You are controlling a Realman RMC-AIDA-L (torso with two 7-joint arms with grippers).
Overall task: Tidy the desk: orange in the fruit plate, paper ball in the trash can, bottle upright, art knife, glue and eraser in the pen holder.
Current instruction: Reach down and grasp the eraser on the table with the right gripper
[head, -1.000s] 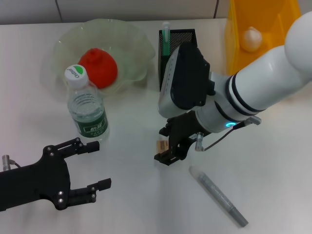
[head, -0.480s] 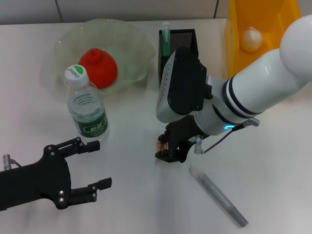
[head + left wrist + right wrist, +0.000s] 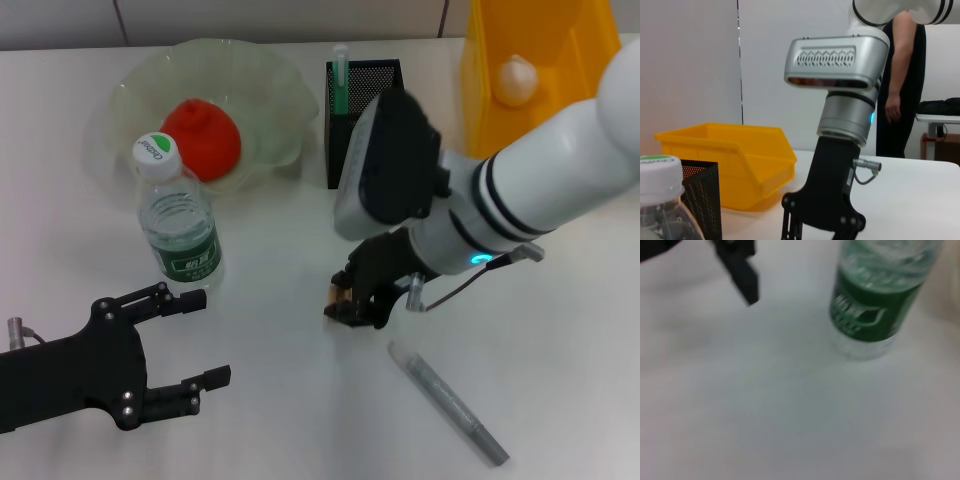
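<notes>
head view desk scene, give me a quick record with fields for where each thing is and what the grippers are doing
orange: red-orange round fruit in the pale green glass fruit plate
paper ball: crumpled white ball inside the yellow plastic trash can
bottle: clear plastic bottle upright
pen holder: black mesh cup holding a green stick
eraser: tan block in right gripper
grey pen: lying on table
left gripper: open, idle

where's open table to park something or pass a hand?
Free: bare white table between the open black left gripper and the grey pen-like stick; also the strip between the clear green-labelled bottle and the right gripper. Crowded: the far side, with the pale green glass plate, black mesh pen holder and yellow bin.
</notes>
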